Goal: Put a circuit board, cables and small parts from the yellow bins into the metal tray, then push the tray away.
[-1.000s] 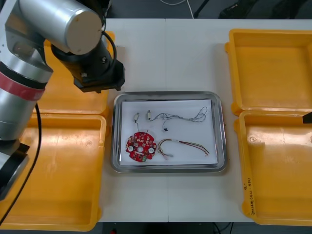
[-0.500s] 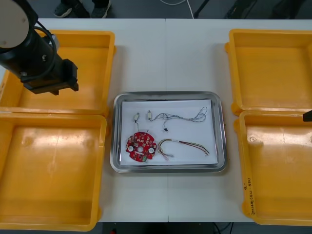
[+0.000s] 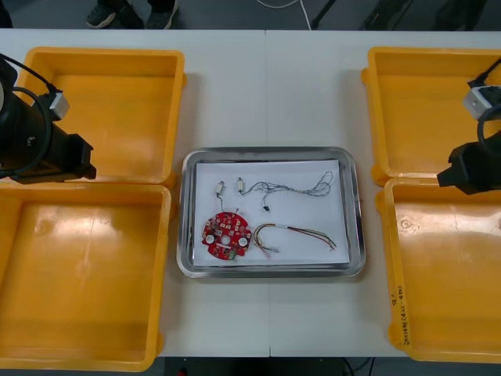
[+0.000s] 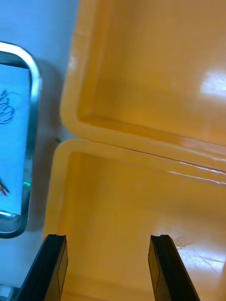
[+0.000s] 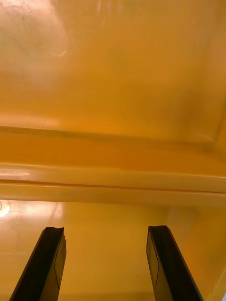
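Observation:
The metal tray, white inside, lies mid-table. In it are a round red circuit board, a red and yellow cable, a thin twisted cable and two small metal parts. My left arm hangs at the left edge over the seam between the two left bins. Its gripper is open with only orange bin floor between the fingers. My right arm sits at the right edge. Its gripper is open over the seam between the two right bins, and the tray's rim lies off to one side.
Four yellow bins flank the tray: far left, near left, far right and near right. All look bare inside. White table shows beyond the tray's far side and in front of it.
My left arm has pulled away from the tray's far left corner to the left edge. The right arm has come into view at the right edge. The tray's contents have not moved.

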{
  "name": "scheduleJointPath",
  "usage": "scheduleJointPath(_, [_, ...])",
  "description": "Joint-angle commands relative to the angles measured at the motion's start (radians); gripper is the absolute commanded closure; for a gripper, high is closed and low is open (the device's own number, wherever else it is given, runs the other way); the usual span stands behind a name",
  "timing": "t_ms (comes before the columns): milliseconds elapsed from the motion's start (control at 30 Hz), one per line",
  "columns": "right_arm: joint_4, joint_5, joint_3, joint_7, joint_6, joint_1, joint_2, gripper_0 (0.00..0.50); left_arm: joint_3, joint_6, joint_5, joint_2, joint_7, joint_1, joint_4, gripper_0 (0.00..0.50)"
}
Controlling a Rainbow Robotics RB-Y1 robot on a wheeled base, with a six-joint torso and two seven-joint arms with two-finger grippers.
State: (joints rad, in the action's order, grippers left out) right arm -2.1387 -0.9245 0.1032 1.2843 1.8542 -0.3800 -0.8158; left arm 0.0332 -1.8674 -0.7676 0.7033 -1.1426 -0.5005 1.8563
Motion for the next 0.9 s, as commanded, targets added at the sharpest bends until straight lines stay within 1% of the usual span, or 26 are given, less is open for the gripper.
scheduleJointPath(33, [-0.063,-0.019,-0.132,0.015,0.008,-0.112,-0.023,0.0,0.04,0.027,0.016,0.036,-0.08,0.056,0.055,0.0])
scheduleJointPath(133, [-0.084,-0.023,-0.209,0.018,0.008,-0.16,-0.016,0.0,0.047,0.03,0.016,0.038,-0.094,0.077,0.072,0.0])
scheduleJointPath(300, [-0.119,-0.023,-0.339,0.03,0.008,-0.232,0.023,0.0,0.065,0.022,0.022,0.036,-0.144,0.114,0.106,0.0])
scheduleJointPath(367, [-0.125,-0.023,-0.387,0.036,0.008,-0.26,0.038,0.0,0.071,0.01,0.022,0.038,-0.151,0.119,0.113,0.0])
scheduleJointPath(500, [-0.133,-0.02,-0.497,0.05,0.008,-0.323,0.075,0.0,0.085,-0.047,0.022,0.038,-0.169,0.125,0.142,0.0])
scheduleJointPath(567, [-0.141,-0.013,-0.537,0.056,0.008,-0.343,0.092,0.0,0.093,-0.052,0.022,0.038,-0.175,0.132,0.161,0.0])
scheduleJointPath(700, [-0.17,0.03,-0.634,0.078,0.008,-0.37,0.122,0.0,0.113,-0.052,0.022,0.036,-0.184,0.162,0.207,0.0])
scheduleJointPath(767, [-0.176,0.049,-0.675,0.113,-0.001,-0.381,0.132,0.0,0.116,-0.052,0.021,0.036,-0.186,0.171,0.213,0.0])
scheduleJointPath(867, [-0.176,0.099,-0.755,0.225,-0.03,-0.385,0.147,0.0,0.123,-0.052,0.022,0.038,-0.19,0.189,0.215,0.0])
scheduleJointPath(900, [-0.176,0.108,-0.769,0.24,-0.035,-0.385,0.148,0.0,0.123,-0.052,0.022,0.036,-0.19,0.191,0.215,0.0])
